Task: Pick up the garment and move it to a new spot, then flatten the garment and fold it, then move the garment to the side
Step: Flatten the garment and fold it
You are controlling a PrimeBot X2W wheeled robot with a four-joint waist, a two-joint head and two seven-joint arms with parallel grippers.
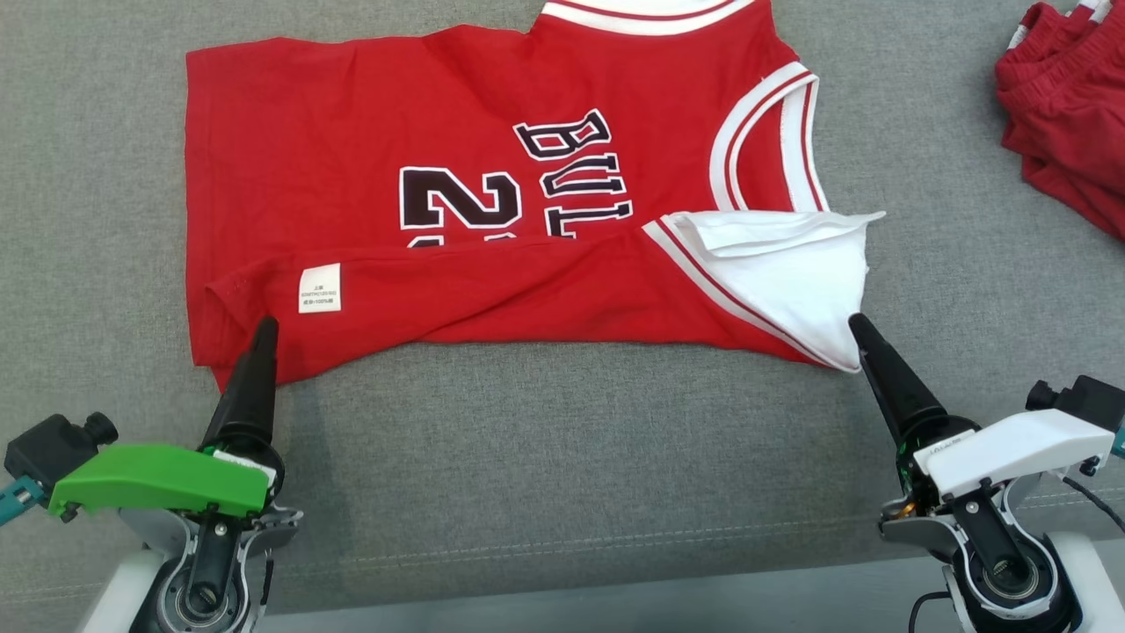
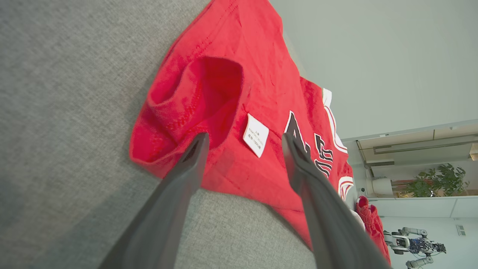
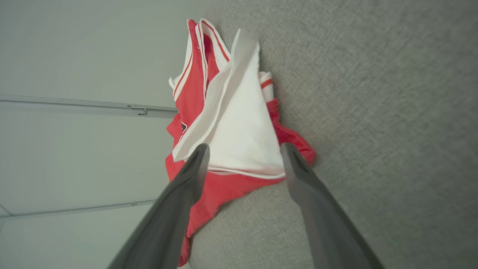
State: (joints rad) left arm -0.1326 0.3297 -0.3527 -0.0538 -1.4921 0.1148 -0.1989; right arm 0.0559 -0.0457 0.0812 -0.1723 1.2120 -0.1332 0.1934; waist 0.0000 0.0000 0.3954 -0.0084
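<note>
The garment (image 1: 457,158) is a red sleeveless jersey with white trim and black lettering, spread sideways on the grey cloth surface. Its near edge is folded up over the front, with a white care label (image 1: 319,287) showing and a white inner flap (image 1: 791,272) at the right. My left gripper (image 1: 264,327) stands open at the near left corner of the garment (image 2: 239,112), fingers apart over the red fold, nothing held. At the white flap's tip (image 3: 242,138) my right gripper (image 1: 854,323) is open too, its fingers either side of the flap.
A second heap of red cloth (image 1: 1068,105) lies at the far right of the grey surface (image 1: 562,440). The surface's front edge runs just before the arm bases. Another robot arm (image 2: 410,243) stands far off in the room.
</note>
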